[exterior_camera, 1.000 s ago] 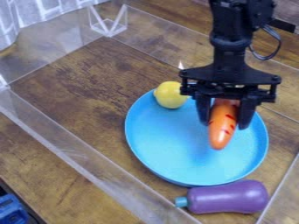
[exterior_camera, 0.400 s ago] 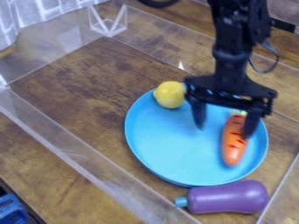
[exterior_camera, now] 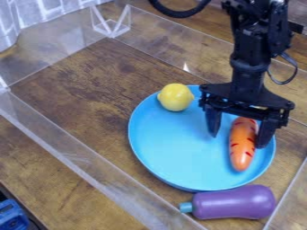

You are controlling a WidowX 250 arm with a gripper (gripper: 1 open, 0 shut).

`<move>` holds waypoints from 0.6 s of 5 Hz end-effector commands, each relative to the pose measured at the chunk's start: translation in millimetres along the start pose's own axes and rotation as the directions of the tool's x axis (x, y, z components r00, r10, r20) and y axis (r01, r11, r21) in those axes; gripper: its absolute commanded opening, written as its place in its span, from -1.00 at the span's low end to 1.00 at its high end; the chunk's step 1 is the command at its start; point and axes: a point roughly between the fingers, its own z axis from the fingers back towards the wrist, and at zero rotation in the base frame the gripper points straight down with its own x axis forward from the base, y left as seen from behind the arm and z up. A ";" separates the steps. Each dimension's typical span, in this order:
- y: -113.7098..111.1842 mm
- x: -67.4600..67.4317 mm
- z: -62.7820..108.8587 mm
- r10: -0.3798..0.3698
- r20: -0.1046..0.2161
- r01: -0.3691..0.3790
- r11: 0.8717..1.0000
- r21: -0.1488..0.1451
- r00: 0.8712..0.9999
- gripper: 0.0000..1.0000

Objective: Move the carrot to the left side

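- Gripper (exterior_camera: 243, 125) first, out of order: jaws spread wide, nothing clenched, w/ the fingers astride the upper end of the toy carrot. We had it gripped a sec ago; since then we've let go.
- Far L: bare brown tabletop (exterior_camera: 78, 90) beside the plate, behind the clear plastic wall. Prob. plenty of room if "left side" means off the plate, but we can't be sure which L is meant.
- L part of the blue plate (exterior_camera: 162, 148): open blue surface, the other likely target. Carrot isn't there, so we'd call the task not done.
- Upper L rim of plate: yellow toy lemon (exterior_camera: 177, 97), same spot as before. Worth steering clear of on any move L.
- Near rim, lower R: purple toy eggplant (exterior_camera: 231, 202), lying outside the plate, also unmoved.
- R part of plate: orange toy carrot (exterior_camera: 242, 148) lies there, dark ridge lines showing, tapered tip toward us. It was tilted up in the jaws; now it's down on the plate, still on the R. Either we set it down on purpose or lost the grip, can't tell.
- Next, we'd say: re-center, close on the carrot's body, check it's held, lift, then go L. Risk: pinching only the top end, so it swings or slips.
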 end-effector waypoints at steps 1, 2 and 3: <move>-13.3 11.5 10.5 -0.022 0.053 0.023 1.000 -0.019 0.998 1.00; -19.9 10.6 2.2 -0.034 0.050 0.035 0.999 -0.014 0.998 1.00; -25.7 11.1 -5.8 -0.040 0.049 0.041 0.999 -0.015 0.998 1.00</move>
